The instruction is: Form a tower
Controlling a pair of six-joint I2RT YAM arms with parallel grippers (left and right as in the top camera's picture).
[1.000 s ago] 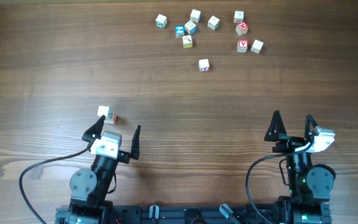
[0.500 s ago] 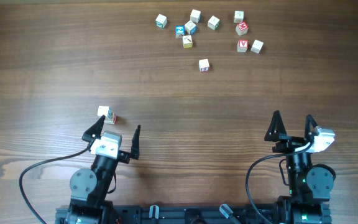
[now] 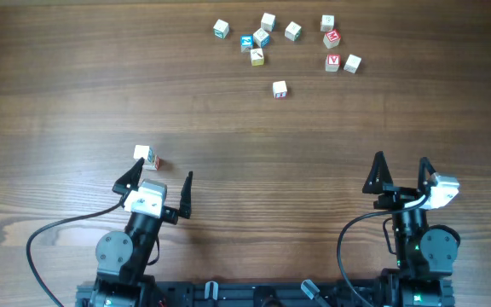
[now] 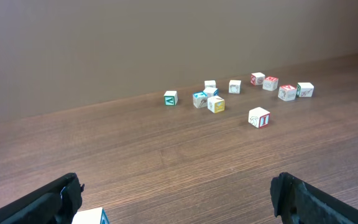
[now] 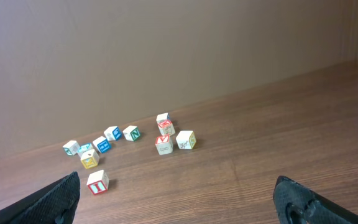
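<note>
The tower point(image 3: 146, 156) is found on the tabletop point(image 3: 75, 102) just ahead of the left gripper point(image 3: 164, 169), well apart from the loose cubes point(image 3: 262, 38). Nothing has been moved in the last second: its jaws and those of the right gripper point(image 3: 401, 158) are held apart and empty, so stacking is judged paused or finished.

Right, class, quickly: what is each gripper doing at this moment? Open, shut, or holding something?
Left gripper: open, holding nothing.
Right gripper: open, holding nothing.
</note>
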